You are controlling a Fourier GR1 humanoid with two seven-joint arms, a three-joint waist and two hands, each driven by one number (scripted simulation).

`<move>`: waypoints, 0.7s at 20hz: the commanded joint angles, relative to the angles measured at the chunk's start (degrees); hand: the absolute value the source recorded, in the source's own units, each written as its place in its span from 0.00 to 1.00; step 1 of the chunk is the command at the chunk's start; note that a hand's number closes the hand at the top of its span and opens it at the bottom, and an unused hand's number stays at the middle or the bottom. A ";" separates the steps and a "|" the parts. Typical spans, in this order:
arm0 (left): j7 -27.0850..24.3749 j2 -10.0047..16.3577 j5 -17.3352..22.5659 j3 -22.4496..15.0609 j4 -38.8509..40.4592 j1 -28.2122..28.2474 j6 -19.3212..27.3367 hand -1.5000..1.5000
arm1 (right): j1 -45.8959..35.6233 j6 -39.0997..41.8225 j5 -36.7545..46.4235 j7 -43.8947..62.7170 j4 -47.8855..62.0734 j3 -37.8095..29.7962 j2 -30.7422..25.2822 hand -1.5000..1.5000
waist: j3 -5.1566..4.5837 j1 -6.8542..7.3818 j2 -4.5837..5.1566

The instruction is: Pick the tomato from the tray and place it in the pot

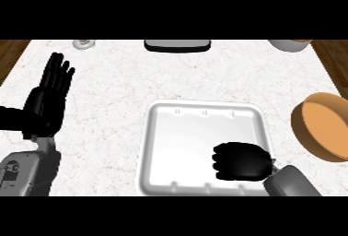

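The right hand (239, 160) sits low over the near right corner of the white tray (202, 107), its fingers curled tight into a fist. No tomato shows anywhere on the tray's bare floor, so it is most likely wrapped inside that fist and hidden by the fingers, though this cannot be seen directly. The pot (325, 125), orange-brown and round, stands on the table (108, 83) just beside the tray's right edge, near the closed hand. The left hand (49, 99) rests open at the view's left side, fingers straight and pointing up, holding nothing. A tomato should be light, smooth-skinned and a little slippery, and soft enough to bruise, so it is best cupped round its widest part rather than pinched at the top. No brand, label or writing can be read on the tray, the pot or anything else in view.
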 commanded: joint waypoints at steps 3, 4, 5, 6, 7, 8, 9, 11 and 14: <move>0.79 -1.06 -0.80 -1.27 -3.31 2.04 0.52 0.50 | 3.70 -3.08 -8.61 -3.35 -7.24 -7.02 -1.09 1.00 | 1.10 0.13 0.40; 0.35 -0.49 -1.46 -0.26 -0.84 0.75 1.14 0.50 | 5.83 -0.29 -11.65 -3.58 -10.89 -8.52 -2.88 1.00 | 1.07 -0.46 0.41; 3.74 0.09 -1.08 -0.72 -3.22 -0.65 1.28 0.50 | 5.75 2.95 -6.72 9.76 -11.42 -6.05 3.79 1.00 | 1.05 -0.37 0.23; 0.41 -0.72 -0.94 0.15 -1.98 3.24 1.42 0.50 | 8.81 3.62 -6.67 15.59 -13.75 -7.27 5.13 1.00 | 0.91 -1.44 -0.14; 1.77 0.91 -0.71 1.17 -1.92 1.12 1.21 0.50 | 9.04 4.11 -5.07 22.30 -12.80 -7.25 9.17 1.00 | 0.84 -2.10 -0.31; 0.73 1.08 0.01 1.85 -1.84 3.03 0.50 0.50 | 10.55 3.24 -3.77 27.53 -11.93 -8.66 11.04 1.00 | 0.71 -2.33 -0.46; 1.38 1.47 -0.34 2.35 -1.85 2.58 1.27 0.50 | 13.03 3.09 -3.30 31.40 -12.34 -8.91 12.94 1.00 | 0.64 -3.79 -0.83; 1.17 0.79 -0.39 2.12 -1.77 2.28 1.69 0.50 | 14.01 1.68 -1.18 39.92 -13.77 -10.10 17.65 1.00 | 0.57 -4.81 -0.94; 1.03 0.83 -0.44 2.13 -1.66 3.61 1.44 0.50 | 14.51 -0.74 2.06 51.58 -21.70 -11.90 18.64 1.00 | 0.56 -5.07 -1.28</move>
